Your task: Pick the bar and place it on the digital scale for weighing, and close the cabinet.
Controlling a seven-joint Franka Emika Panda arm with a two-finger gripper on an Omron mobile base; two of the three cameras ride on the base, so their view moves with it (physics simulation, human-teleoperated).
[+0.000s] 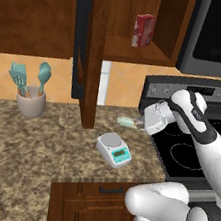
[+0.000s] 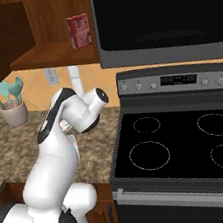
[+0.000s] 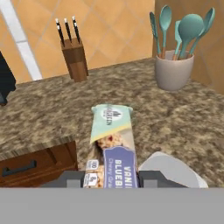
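The bar (image 3: 112, 140), pale with a mint-green top and a purple label, sticks out from between my two fingertips, and my gripper (image 3: 111, 178) is shut on it above the granite counter. From the left base camera the bar (image 1: 127, 121) juts left from the gripper (image 1: 141, 122), behind the digital scale (image 1: 113, 149). The scale's round grey plate (image 3: 173, 168) peeks in just right of the bar. The cabinet door (image 1: 93, 54) stands open, swung out edge-on over the counter, its black handle facing left.
A red box (image 1: 143, 30) stands on the open cabinet's shelf. A crock of teal utensils (image 1: 31, 101) sits at the counter's left, with a knife block (image 3: 74, 59) against the tiled wall. The black stove (image 1: 192, 151) lies to the right, and a drawer (image 1: 105, 190) below the counter edge.
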